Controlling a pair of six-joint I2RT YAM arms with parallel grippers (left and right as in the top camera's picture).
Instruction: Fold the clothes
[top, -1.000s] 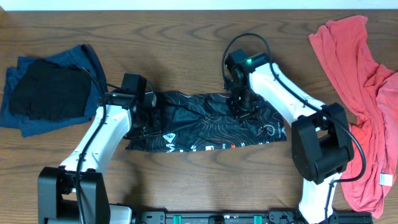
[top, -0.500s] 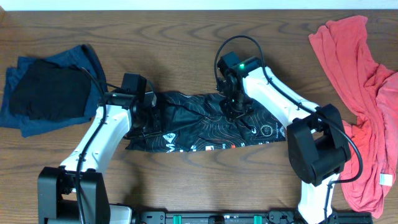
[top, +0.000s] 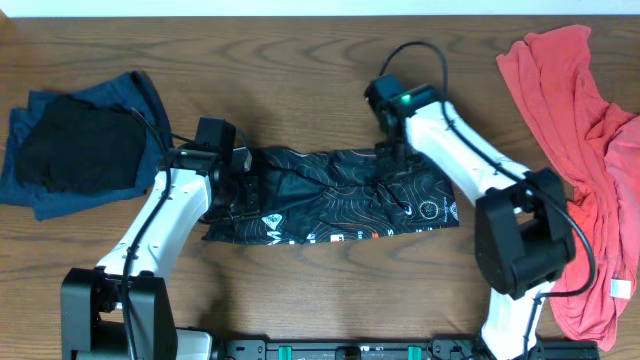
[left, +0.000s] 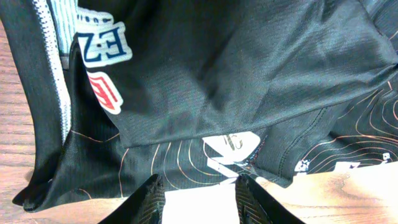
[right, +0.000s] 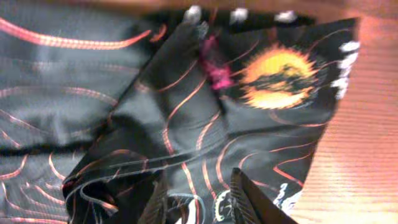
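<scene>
while the black short-sleeved sports jersey with thin orange contour lines (top: 330, 195) lies bunched mid-frame on the wooden bench (top: 300, 60), the left claw (left: 199, 182) and right claw (right: 199, 179) sit spread over its fabric.

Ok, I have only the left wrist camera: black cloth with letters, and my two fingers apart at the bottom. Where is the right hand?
Observer: The right hand is over the right half of the jersey, with its fingers apart.
Operator: Is the cloth flat there?
Observer: No. The right wrist view shows a folded-over flap beside an orange badge.
Operator: Are other clothes waiting?
Observer: Yes, a coral-red garment lies crumpled at the far right of the overhead view.
</scene>
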